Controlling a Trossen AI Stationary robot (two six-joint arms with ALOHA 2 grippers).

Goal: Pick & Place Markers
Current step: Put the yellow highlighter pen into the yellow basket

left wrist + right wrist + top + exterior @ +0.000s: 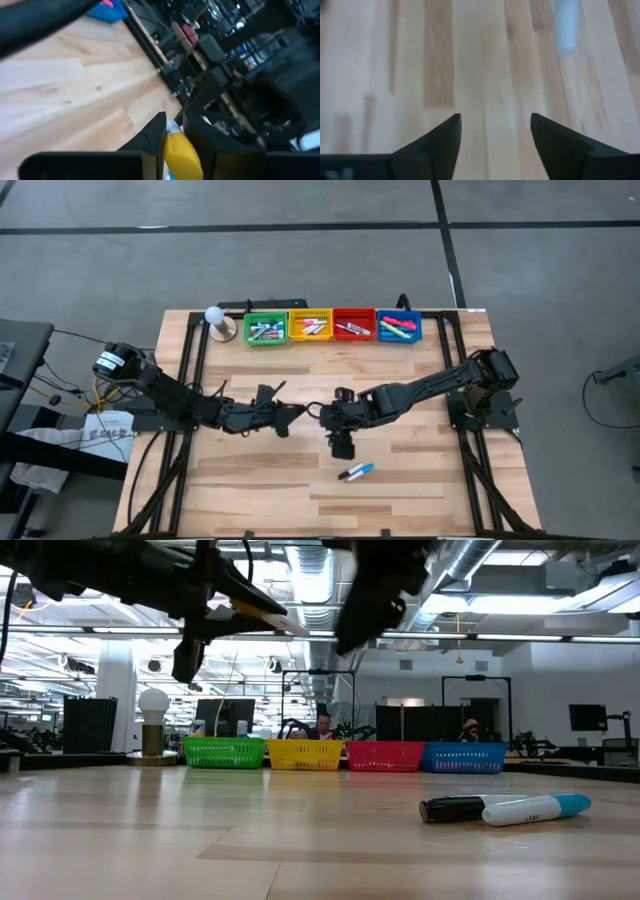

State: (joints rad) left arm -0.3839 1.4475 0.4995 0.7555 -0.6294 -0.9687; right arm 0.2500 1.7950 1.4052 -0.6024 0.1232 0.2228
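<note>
holding item one: your left gripper (172,150) pinches a yellow-capped marker (181,152) above table centre, ready for binning. item two: your right gripper (495,130), jaws wide and empty, hovers just beside. item three: blue-capped marker (357,472) lies at its 6 o'clock. bins (333,326) at 12 o'clock.

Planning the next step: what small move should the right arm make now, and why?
Probably lower the right tool onto the markers lying on the bare table: its fingers stand open and empty above the wood, while the left tool already grips a yellow marker.
</note>
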